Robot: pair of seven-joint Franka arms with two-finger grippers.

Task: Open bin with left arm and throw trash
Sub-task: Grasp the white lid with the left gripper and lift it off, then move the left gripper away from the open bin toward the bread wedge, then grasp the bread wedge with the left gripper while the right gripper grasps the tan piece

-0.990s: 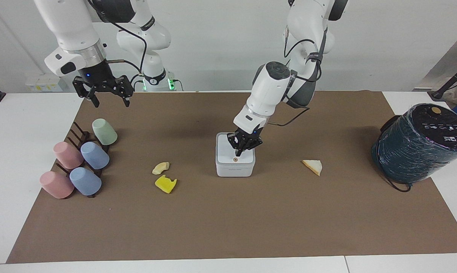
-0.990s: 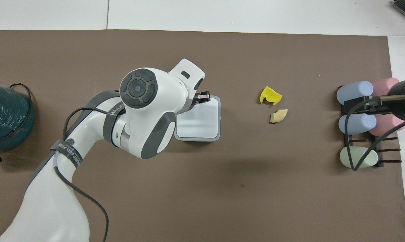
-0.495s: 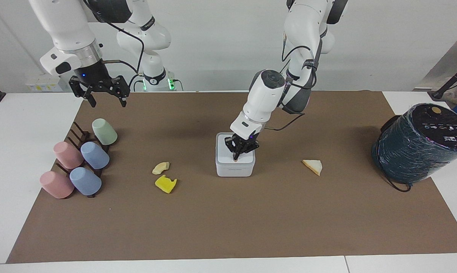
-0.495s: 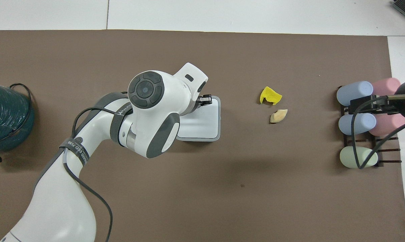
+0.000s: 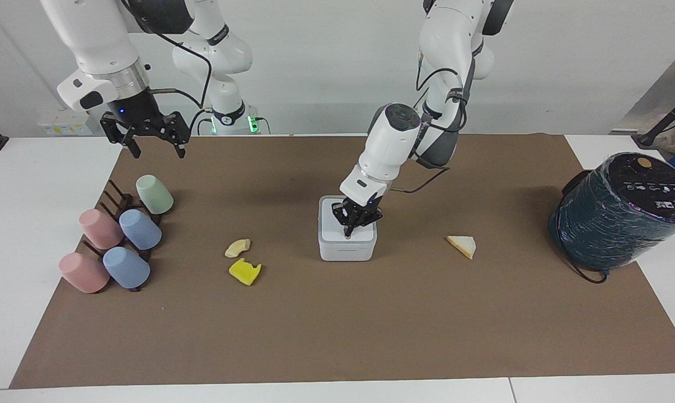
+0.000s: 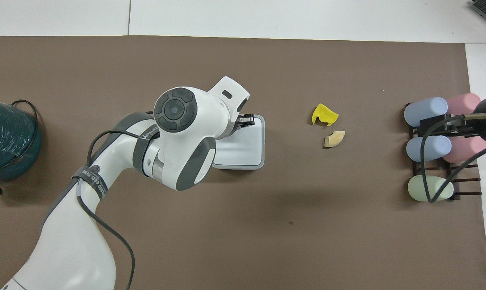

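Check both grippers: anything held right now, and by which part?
Nothing is held. The left gripper is shut, its tips down on the bin lid at the orange dot. The right gripper waits open above the cups.

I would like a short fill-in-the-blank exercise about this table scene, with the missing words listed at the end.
1. The left gripper, fingers shut, points down at the lid of the white ____.
2. The bin has its lid ____.
3. The yellow scrap lies beside the ____ scrap.
4. The right gripper hangs ____, holding nothing.

Missing words: bin; closed; beige; open
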